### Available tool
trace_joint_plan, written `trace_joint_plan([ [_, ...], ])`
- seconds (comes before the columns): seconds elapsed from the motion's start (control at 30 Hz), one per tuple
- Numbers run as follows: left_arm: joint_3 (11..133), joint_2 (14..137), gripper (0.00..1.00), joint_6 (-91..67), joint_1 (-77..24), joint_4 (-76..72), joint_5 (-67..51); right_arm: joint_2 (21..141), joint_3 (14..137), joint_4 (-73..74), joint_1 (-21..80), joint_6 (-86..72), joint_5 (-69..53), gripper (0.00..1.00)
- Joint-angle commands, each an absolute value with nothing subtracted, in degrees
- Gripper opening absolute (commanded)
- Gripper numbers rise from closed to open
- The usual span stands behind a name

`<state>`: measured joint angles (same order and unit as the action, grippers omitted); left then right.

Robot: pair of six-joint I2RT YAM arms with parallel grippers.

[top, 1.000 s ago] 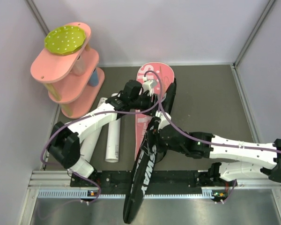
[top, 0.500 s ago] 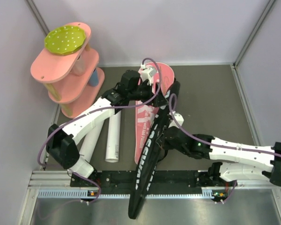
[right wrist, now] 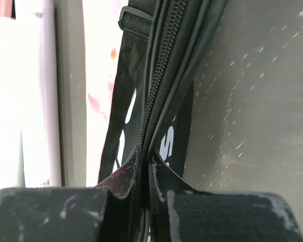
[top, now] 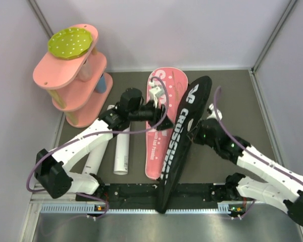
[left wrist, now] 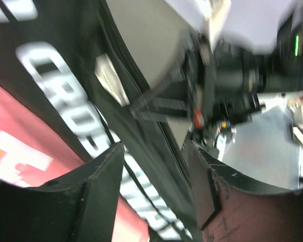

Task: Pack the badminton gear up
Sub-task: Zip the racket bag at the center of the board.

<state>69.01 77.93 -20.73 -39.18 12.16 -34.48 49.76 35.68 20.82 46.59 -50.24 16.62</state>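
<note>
Centre of the top view: two racket bags, lengthwise. Pink bag [top: 154,156] is flat on the bench; separate black CROSSWAY bag is held up beside it. Right gripper [right wrist: 145,154] is pressed together on the black bag's zipper edge, probably to move the bag. Left gripper [left wrist: 155,146] is spread and holds nothing, sitting over the pink bag at the black bag's printed outer face. Can't tell if it touches. Two white tubes [top: 122,151] lie left of the bags, not packed. Rackets and shuttlecocks can't be made out. Pink shelf [top: 73,80] is at upper left, apart from the bags.
</note>
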Motion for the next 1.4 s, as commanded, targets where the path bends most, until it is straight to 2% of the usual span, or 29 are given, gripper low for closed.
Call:
trace_joint_plan([
  [0.0,60.0,72.2,0.61,-14.3,-45.7,9.3,-37.0,55.4,48.2,19.8,35.8,-44.5,9.2,0.00],
  [0.17,53.3,70.9,0.56,-14.4,-51.2,6.1,-33.7,65.0,56.6,23.8,29.2,-41.8,4.1,0.00],
  [0.23,53.8,71.9,0.51,-14.2,-53.4,7.3,-25.1,67.6,60.3,26.1,28.1,-42.5,3.5,0.00],
  [0.33,54.9,73.7,0.53,-17.5,-56.6,9.7,-14.1,70.1,62.3,28.4,28.0,-43.6,6.4,0.00],
  [0.57,59.1,76.3,0.53,-20.2,-61.1,19.2,-1.5,73.1,65.1,30.4,27.9,-43.7,12.3,0.00],
  [0.7,61.2,77.1,0.51,-22.1,-62.7,26.1,2.1,74.4,65.7,30.5,26.9,-44.6,13.4,0.00],
  [0.87,61.3,76.9,0.43,-28.0,-63.8,26.8,-2.2,76.6,66.4,30.5,25.8,-45.6,14.1,0.00],
  [0.93,61.5,77.1,0.45,-30.7,-64.6,26.9,-4.0,77.0,66.6,30.5,25.4,-46.9,14.0,0.00],
  [1.03,62.6,77.6,0.58,-32.4,-67.1,27.4,-2.3,77.8,67.0,30.4,25.4,-49.0,13.9,0.00],
  [1.1,64.0,78.7,0.58,-32.4,-68.1,27.5,-1.3,78.7,67.2,30.5,25.2,-50.3,13.7,0.00],
  [1.17,65.0,80.5,0.52,-32.4,-69.2,28.7,-0.5,79.5,67.6,30.8,25.1,-51.1,13.4,0.00],
  [1.23,66.5,81.7,0.42,-32.3,-69.8,29.6,2.5,80.1,67.9,30.8,25.1,-51.9,13.3,0.00],
  [1.27,67.1,83.0,0.31,-32.4,-70.0,31.3,3.2,80.2,68.1,30.9,25.0,-51.9,13.3,0.00],
  [1.3,68.5,83.6,0.26,-33.0,-70.0,32.7,3.9,80.5,68.2,31.0,25.0,-51.9,13.4,0.00],
  [1.37,70.5,85.9,0.25,-33.5,-70.6,35.4,5.4,80.6,68.4,31.3,25.0,-51.9,13.6,0.00],
])
